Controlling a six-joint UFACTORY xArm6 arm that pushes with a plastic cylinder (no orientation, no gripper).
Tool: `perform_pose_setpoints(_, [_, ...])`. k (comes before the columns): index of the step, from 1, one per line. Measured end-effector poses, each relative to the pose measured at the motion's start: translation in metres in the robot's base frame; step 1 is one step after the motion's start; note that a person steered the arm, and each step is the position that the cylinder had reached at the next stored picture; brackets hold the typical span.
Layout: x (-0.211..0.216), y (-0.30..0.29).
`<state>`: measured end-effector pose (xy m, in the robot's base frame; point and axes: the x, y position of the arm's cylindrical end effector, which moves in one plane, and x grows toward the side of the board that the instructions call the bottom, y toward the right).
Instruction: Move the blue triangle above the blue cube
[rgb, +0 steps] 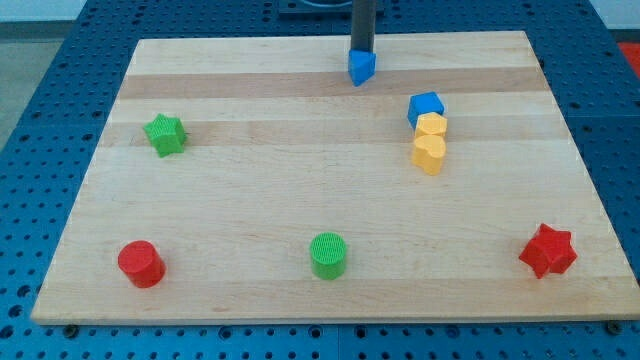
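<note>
My tip (361, 51) touches the top of the blue triangle (361, 68) near the frame's top centre — a bare rod, nothing held. Blue cube (425, 106) lies upper right on the desk (300, 190), against two yellow blocks (430, 141). I judge the task mostly done — the triangle is higher but needs shifting right.

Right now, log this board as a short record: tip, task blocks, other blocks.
tip: my tip at the blue triangle's top edge, near the view's top
blue triangle: up and left of the blue cube, apart from it
yellow blocks: two, stacked below the cube, touching
green: star left, cylinder bottom middle
red: cylinder bottom left, star bottom right
</note>
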<state>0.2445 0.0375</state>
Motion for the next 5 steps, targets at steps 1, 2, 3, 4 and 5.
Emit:
perform_pose_setpoints(1, [0.014,-0.013])
perform_pose_setpoints(2, [0.029,-0.036])
perform_pose_setpoints(3, [0.048,-0.057])
perform_pose_setpoints(4, [0.054,-0.057])
perform_pose_setpoints(5, [0.05,-0.05])
